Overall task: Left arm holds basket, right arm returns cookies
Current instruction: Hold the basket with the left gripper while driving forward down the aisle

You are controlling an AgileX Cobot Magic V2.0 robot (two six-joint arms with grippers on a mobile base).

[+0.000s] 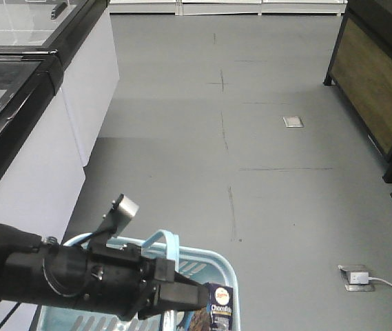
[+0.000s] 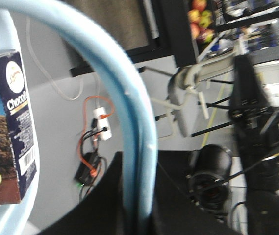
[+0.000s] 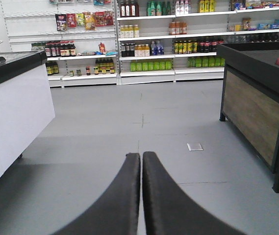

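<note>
We saw the cookies (image 1: pixel 220 307) upright in the basket (image 1: pixel 213 261), near its rim. Left gripper (image 2: pixel 138 186) clamped the handle (image 2: pixel 129 98). Right gripper (image 3: pixel 141 154) was pinched together, empty, facing the aisle. We judged the cookies light, stiff, crushable: take broad faces, mid-height.

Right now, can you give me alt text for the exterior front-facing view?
The black left arm reaches in from the lower left to the curved handle of a light blue basket, with a dark cookies carton standing upright inside. Beyond lies grey floor, a white freezer cabinet left, a wood-panelled stand right.
</note>
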